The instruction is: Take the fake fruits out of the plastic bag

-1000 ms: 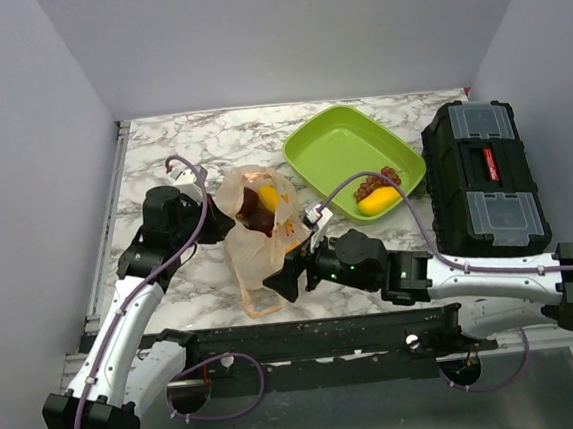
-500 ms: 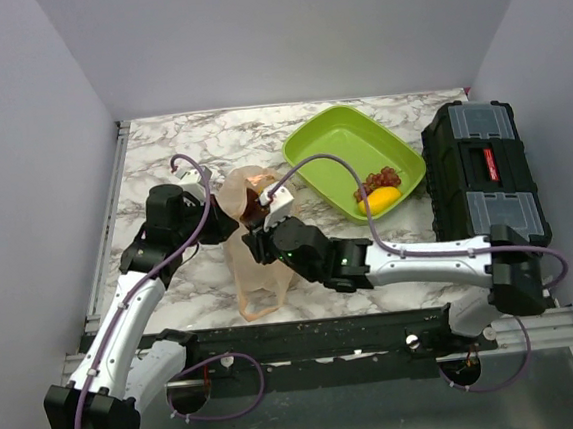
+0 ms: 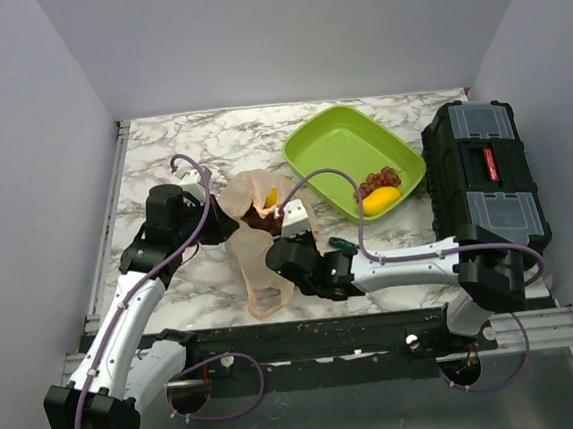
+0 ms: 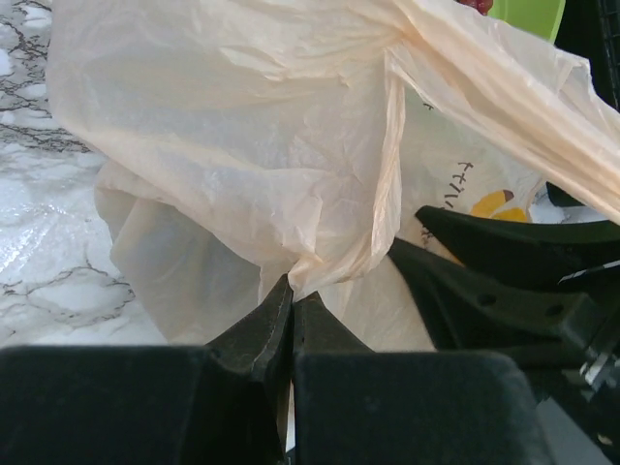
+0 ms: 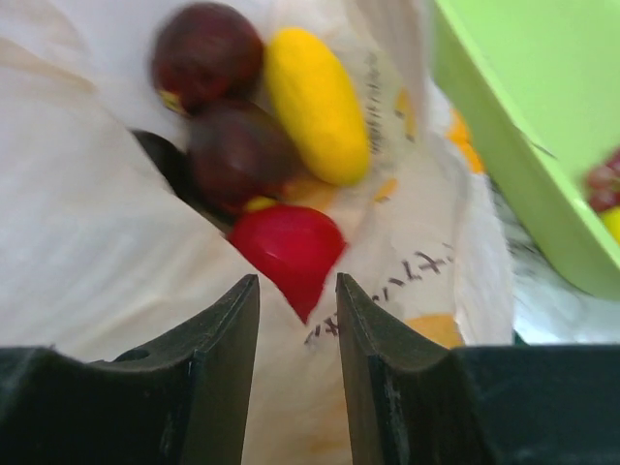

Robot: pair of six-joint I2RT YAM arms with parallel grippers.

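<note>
Surface: marble counter (image 3: 161,155) inside plain grey walls, the arms' bases along its near edge.
Left gripper (image 4: 292,295): clamped tight on a fold of the plastic bag (image 4: 223,126), at the bag's left side.
Bag: crumpled, peach and translucent, mid-counter near the near edge, its mouth spread.
Bag contents: dark red fruit (image 5: 206,56), yellow fruit (image 5: 315,102), purple plum (image 5: 240,150) and red apple (image 5: 289,254), bunched and touching.
Right gripper (image 5: 296,320): at the bag mouth, jaws narrow, the apple's lower end at the gap; I cannot tell whether it pinches anything.
Screwdriver (image 3: 341,242): green handle, just right of the bag.
Tray (image 3: 326,151): lime green, toward the far right.
Tray contents: red grapes (image 3: 380,179) and a yellow-orange piece (image 3: 381,199) in its near right corner.
Toolbox (image 3: 484,172): black, lid shut, at the right edge.
Change: a second ago the right gripper lay wide in front of the bag; it has moved to the mouth and narrowed, uncovering the screwdriver.
</note>
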